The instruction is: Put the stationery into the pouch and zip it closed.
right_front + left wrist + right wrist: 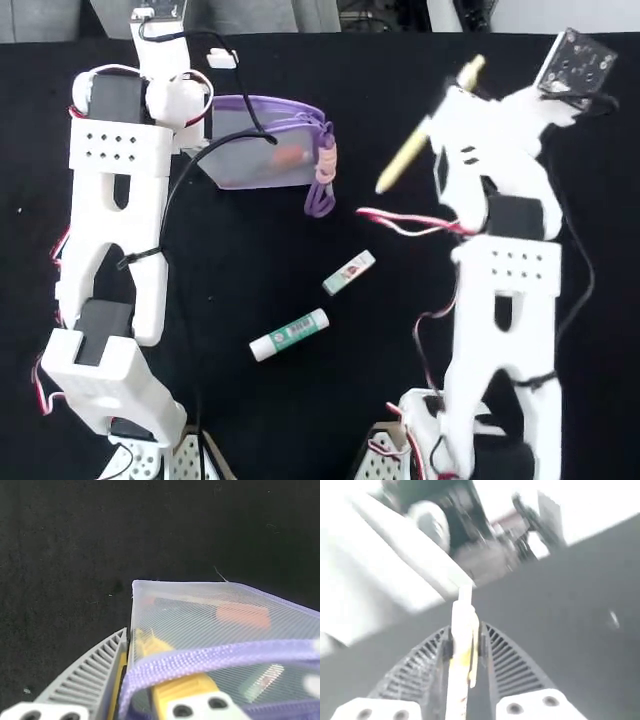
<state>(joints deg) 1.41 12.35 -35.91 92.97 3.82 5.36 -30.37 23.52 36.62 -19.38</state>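
The translucent pouch (262,150) with purple trim lies at the back left, mouth open, a purple strap trailing off its right end. My left gripper (205,135) is shut on the pouch's left wall (200,625), one finger inside and one outside (95,675). An orange item (243,615) lies inside the pouch. My right gripper (441,122) is shut on a yellow pen (408,155), held tilted above the table to the right of the pouch. The pen (463,640) stands between the two fingers. A white glue stick (289,334) and a small white tube (349,271) lie on the black table, in the middle.
A black cloth (330,400) covers the table. Red and white wires (400,222) hang from the right arm near the middle. A black cable (190,175) crosses the pouch's left part. A small white block (222,58) sits on the left arm's camera cable.
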